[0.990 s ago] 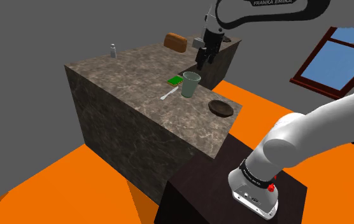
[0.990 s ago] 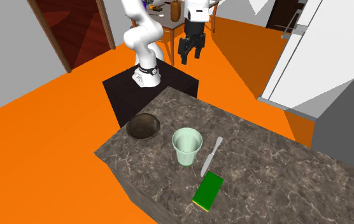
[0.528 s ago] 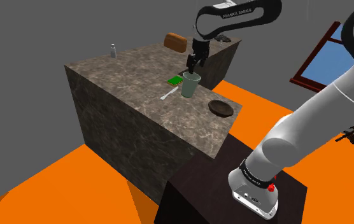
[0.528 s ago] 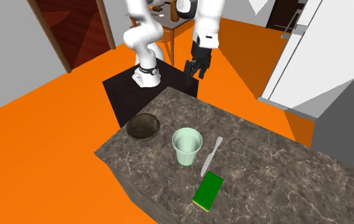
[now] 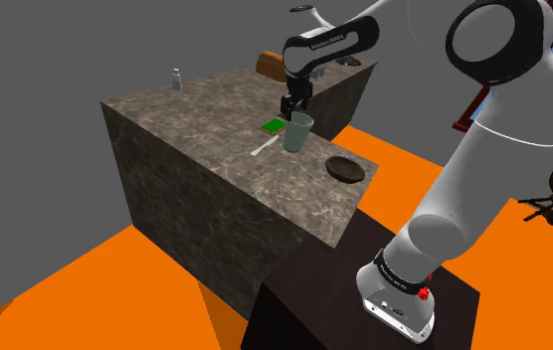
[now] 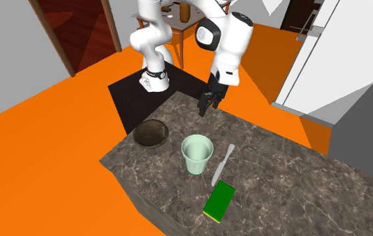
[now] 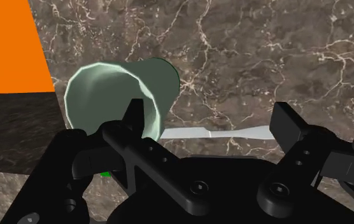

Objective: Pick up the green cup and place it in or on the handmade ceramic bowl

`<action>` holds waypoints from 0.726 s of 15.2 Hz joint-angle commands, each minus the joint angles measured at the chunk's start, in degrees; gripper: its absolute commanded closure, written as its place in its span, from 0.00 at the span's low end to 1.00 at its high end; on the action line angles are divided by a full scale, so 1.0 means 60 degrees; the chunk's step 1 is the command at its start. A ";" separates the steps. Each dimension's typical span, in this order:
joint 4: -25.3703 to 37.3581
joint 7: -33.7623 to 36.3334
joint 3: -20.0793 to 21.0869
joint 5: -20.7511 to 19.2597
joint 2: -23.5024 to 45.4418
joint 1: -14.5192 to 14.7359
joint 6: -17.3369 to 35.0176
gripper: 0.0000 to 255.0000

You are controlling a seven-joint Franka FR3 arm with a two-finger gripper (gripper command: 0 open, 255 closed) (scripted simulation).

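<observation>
Gripper (image 6: pixel 204 105) hangs off the white arm over the far side of the marble counter (image 6: pixel 292 181) in the 2nd ext. view, apart from everything on top. Wrist cam: gripper (image 7: pixel 209 114) spread wide, black fingers (image 7: pixel 287 124) well apart, w/ marble and the pale knife (image 7: pixel 233 133) showing in the gap. The green cup (image 7: pixel 121 95) sits off beside one finger, and that finger's tip is drawn across its rim. No clasp, so the cup's not held.

Cup's spot: upright on the counter, mouth up. In the 2nd ext. view the cup (image 6: pixel 196 154) stands btw the dark bowl (image 6: pixel 151 133) and the knife (image 6: pixel 223 165), near both, touching neither as far as I can tell. A green sponge (image 6: pixel 219 200) lies just past the knife's end, toward the near edge. The bowl sits on the corner closest to the stand (image 6: pixel 126 94).

Shoulder view: gripper (image 5: pixel 289 103) just above and behind the rim of the cup (image 5: pixel 297 131); contact, can't tell from here. Knife (image 5: pixel 263 147) and sponge (image 5: pixel 274 125) are on the shoulder view's left of the cup, bowl (image 5: pixel 345 168) on its right, near the edge of the counter (image 5: pixel 195 129). Further back there's a brown loaf (image 5: pixel 274 66) and a small white bottle (image 5: pixel 176 80). Orange floor (image 5: pixel 66 288) all round.
</observation>
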 commanded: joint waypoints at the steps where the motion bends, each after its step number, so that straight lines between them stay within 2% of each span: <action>1: 0.0636 0.0010 -0.0066 -0.0104 0.0793 -0.0061 0.0050 0.00; 7: 0.2639 -0.0063 -0.0276 -0.0304 0.3016 -0.0269 -0.0021 0.00; 11: 0.2438 -0.0037 -0.0316 -0.0341 0.3221 -0.0354 0.0403 0.00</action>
